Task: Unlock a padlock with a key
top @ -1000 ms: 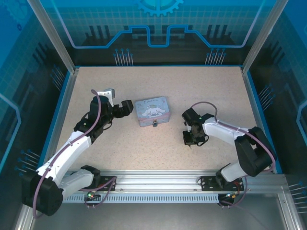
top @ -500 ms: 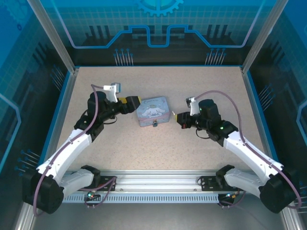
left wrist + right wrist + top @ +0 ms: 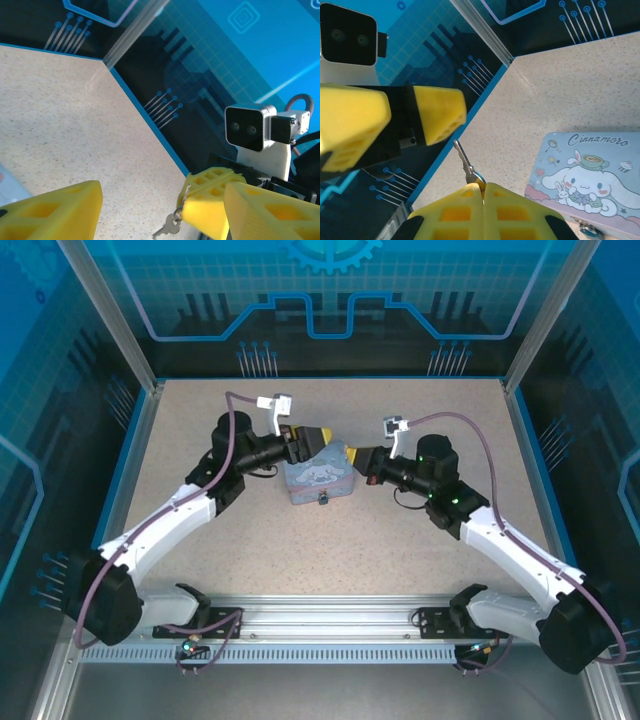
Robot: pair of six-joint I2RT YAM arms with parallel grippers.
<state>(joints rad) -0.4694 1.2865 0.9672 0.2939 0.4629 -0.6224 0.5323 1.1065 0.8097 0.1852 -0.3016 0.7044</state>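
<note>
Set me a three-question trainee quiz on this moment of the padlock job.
1. True or false: the right gripper is shut on the key.
2. Fill in: the left gripper has its jaws ____.
3. Where is the padlock?
A) in the left gripper
B) on the near side of the tin box
C) in the right gripper

Key: 1 true; 2 open; 3 B.
</note>
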